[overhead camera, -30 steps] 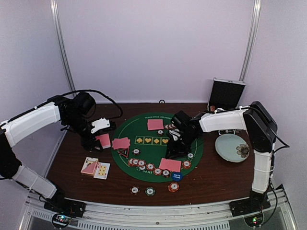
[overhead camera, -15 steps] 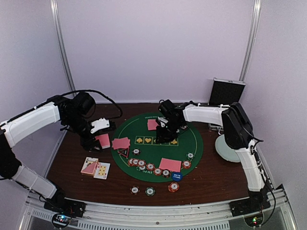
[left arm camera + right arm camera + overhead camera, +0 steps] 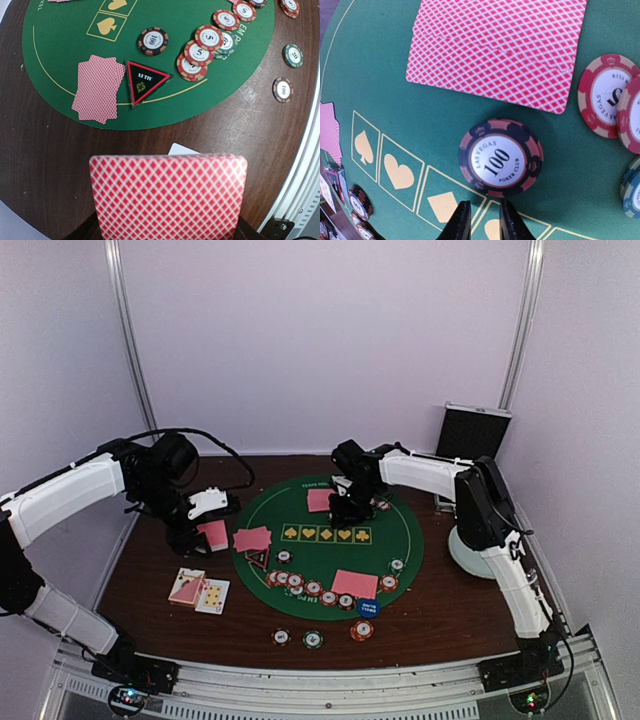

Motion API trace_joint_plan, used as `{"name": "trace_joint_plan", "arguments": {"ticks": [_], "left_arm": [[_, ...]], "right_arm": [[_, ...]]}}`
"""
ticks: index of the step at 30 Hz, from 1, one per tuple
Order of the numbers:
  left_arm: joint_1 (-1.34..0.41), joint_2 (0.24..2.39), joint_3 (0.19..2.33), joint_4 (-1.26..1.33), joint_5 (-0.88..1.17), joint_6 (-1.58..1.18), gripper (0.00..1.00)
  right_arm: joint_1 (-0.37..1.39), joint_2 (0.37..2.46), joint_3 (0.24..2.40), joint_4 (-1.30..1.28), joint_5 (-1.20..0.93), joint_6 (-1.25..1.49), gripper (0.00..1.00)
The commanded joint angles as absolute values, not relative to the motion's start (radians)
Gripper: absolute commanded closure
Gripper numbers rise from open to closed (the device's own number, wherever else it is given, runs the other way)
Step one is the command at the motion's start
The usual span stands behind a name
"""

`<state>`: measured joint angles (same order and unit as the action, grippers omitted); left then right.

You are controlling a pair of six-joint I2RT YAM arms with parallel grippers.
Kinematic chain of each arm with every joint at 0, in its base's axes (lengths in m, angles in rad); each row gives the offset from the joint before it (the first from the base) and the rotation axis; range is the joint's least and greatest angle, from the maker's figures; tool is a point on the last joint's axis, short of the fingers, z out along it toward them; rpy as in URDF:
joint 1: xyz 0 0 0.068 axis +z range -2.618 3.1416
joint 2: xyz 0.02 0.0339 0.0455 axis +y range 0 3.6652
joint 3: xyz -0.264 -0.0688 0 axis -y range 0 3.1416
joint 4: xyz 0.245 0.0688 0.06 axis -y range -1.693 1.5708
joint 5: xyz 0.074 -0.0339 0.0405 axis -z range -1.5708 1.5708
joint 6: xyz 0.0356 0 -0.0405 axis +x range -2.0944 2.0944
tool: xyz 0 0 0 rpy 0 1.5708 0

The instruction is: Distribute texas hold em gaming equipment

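Observation:
My left gripper (image 3: 205, 532) hovers over the bare wood left of the green mat (image 3: 300, 555), shut on a stack of red-backed playing cards (image 3: 168, 195) that hides its fingers. To its right, on the mat, lie a card pile (image 3: 97, 87) and a row of poker chips (image 3: 202, 47). My right gripper (image 3: 485, 222) is low over the far middle of the mat, jaws narrowly open with nothing between them. A dark 100 chip (image 3: 501, 157) lies flat just ahead of its fingertips, beside the far card pile (image 3: 500, 47). The blue dealer disc (image 3: 368, 607) sits near the mat's front edge.
A black triangular marker (image 3: 145, 80) lies by the left card pile. Two face-up cards (image 3: 200, 590) rest on the wood at front left, and three chips (image 3: 313, 639) sit off the mat in front. A floral plate (image 3: 468, 552) and a black case (image 3: 472, 435) stand at the right.
My right arm swung from the mat's near right to its far middle, and its jaws narrowed. The left arm with its cards stayed put.

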<state>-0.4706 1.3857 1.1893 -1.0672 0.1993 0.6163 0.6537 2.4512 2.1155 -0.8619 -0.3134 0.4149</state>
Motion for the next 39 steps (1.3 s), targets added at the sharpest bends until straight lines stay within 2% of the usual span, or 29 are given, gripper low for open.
{"name": "trace_joint_plan", "arguments": {"ticks": [1,16,22,27,32,36,39], "left_arm": [[-0.471,1.37,1.218,-1.056,0.204,0.632,1.0],[-0.471,1.378,1.234,-1.061,0.216,0.631,1.0],[-0.471,1.388,1.251,-1.065,0.229,0.62,1.0],[-0.471,1.383,1.243,-1.064,0.228,0.618,1.0],[-0.471,1.376,1.226,-1.064,0.228,0.617,1.0],[-0.471,1.371,1.223,-1.059,0.236,0.617,1.0],[-0.471,1.376,1.23,-1.059,0.249,0.607,1.0]], "right_arm": [[0.64,2.528,2.191,-0.911,-0.278,0.392,0.76],[0.593,2.68,2.424,-0.861,-0.301,0.41,0.78],[0.59,2.634,2.418,-0.798,-0.374,0.427,0.66],[0.605,2.461,2.229,-0.669,-0.464,0.469,0.53],[0.658,2.235,1.836,-0.31,-0.625,0.667,0.37],[0.728,2.156,1.652,-0.015,-0.732,0.875,0.31],[0.787,2.145,1.608,0.142,-0.771,0.976,0.28]]}}
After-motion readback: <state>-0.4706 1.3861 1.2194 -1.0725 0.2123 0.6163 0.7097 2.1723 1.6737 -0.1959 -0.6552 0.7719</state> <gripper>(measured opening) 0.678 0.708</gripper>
